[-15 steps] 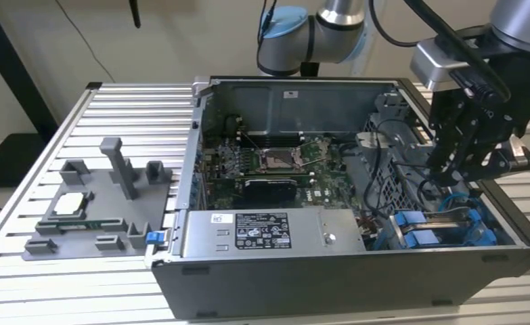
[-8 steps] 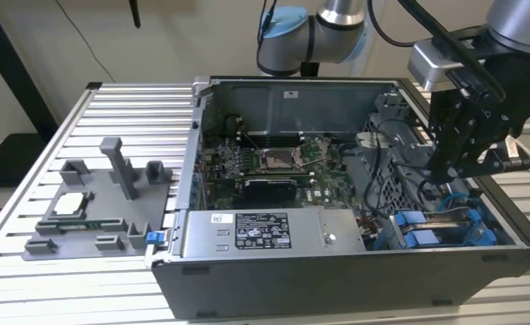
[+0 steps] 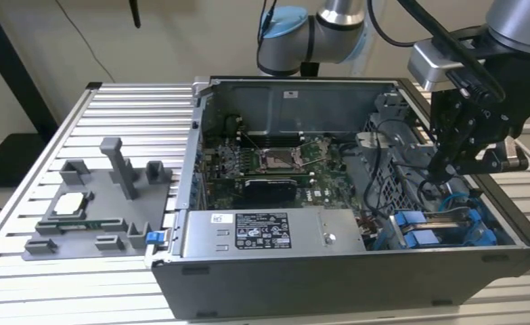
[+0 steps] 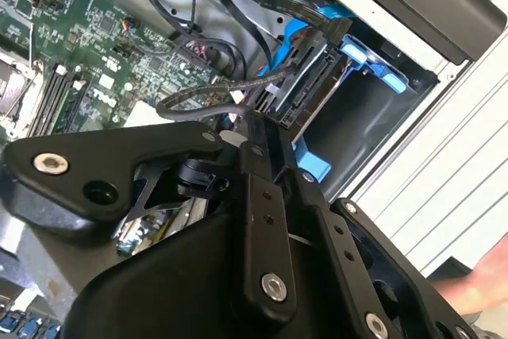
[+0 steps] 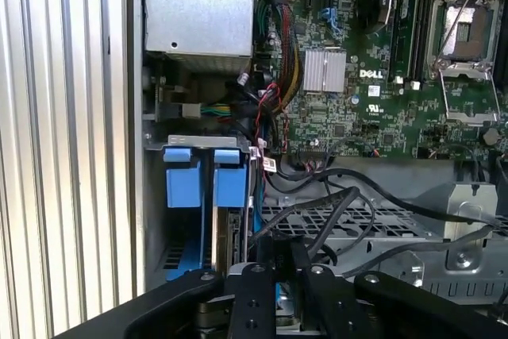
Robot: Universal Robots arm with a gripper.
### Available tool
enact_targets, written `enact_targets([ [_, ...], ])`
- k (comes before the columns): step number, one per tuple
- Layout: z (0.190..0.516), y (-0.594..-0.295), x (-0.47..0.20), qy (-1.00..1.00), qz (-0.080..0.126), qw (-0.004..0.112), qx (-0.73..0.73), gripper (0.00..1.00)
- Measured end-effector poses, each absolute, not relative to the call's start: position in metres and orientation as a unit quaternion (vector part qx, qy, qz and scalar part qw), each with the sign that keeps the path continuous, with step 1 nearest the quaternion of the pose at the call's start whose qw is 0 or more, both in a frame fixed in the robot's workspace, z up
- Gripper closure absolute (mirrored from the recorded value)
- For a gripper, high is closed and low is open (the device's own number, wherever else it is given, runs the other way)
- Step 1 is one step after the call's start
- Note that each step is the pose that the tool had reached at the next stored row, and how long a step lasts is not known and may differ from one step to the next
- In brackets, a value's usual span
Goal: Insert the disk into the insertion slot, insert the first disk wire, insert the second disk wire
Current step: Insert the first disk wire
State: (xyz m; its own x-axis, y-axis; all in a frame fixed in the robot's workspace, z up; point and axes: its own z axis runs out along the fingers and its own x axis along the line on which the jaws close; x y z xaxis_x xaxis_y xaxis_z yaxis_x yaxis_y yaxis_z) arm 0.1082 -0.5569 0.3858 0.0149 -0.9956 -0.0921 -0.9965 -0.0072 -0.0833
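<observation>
Big open PC case (image 3: 319, 277) mid exterior view. At its lower right, insertion slot (image 3: 454, 223) w/ disk (image 4: 313, 85) pushed in. Just above, gripper (image 3: 440, 177), by black wire plug (image 4: 271, 98). Jaws: shut.

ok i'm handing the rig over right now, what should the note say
gripper: down inside the case at the back end of the disk; shut.
disk: sits in the slot, in its blue carrier.
wire: a black one runs to a plug right at the gripper, against the disk.
done: disk insertion, by the look of it.
left: neither wire can be confirmed seated, so treat both as open.
</observation>
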Motion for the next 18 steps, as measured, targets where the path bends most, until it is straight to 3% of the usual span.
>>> enact_targets([
  [18,0.383,-0.561,0.1153,0.702,0.008,0.058,-0.71,1.0],
])
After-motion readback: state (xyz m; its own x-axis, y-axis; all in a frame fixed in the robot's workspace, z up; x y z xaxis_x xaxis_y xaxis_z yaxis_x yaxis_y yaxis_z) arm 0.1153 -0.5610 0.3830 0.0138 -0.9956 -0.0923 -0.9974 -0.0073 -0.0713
